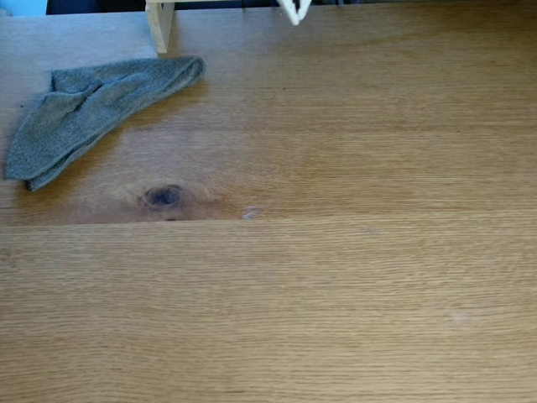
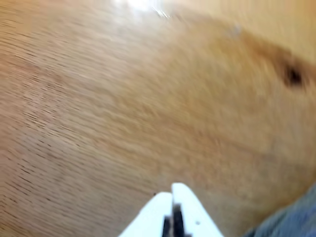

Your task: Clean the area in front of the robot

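Tabletop (image 1: 336,277) oak, light brown, w/ plank seams, spans fixed view; dark oval knot (image 1: 163,196) left of centre. Gray cloth (image 1: 92,109) lies crumpled at upper left, just beside pale wooden post (image 1: 159,25). Gripper (image 1: 294,12) white tip pokes in at top edge, above bare wood, well apart from cloth. Wrist view blurred: gripper (image 2: 172,190) fingers pressed together, nothing between; knot (image 2: 293,75) upper right, cloth (image 2: 291,222) at bottom-right corner.
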Available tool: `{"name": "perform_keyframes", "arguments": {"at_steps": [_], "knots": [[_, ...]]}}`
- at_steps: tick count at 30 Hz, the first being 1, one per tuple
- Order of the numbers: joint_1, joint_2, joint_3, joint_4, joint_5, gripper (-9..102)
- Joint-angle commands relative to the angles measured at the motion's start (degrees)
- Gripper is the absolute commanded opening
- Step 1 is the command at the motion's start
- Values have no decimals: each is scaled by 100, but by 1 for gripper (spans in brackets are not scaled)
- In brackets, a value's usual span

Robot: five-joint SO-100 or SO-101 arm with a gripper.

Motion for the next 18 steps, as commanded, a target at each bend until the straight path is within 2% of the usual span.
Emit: {"name": "perform_keyframes", "arguments": {"at_steps": [1, 3, 5, 9, 14, 15, 18], "knots": [[-176, -940, 519, -1116, -457, 0], [26, -1890, 202, -1942, -686, 0], [123, -2426, -299, -2276, -729, 0], [334, -3419, -1758, -2382, -378, 0], [1248, -4992, -3929, -2180, 97, 0], [1512, -5238, -4254, -2171, 202, 4], [2347, -5801, -5089, -2197, 536, 24]]}}
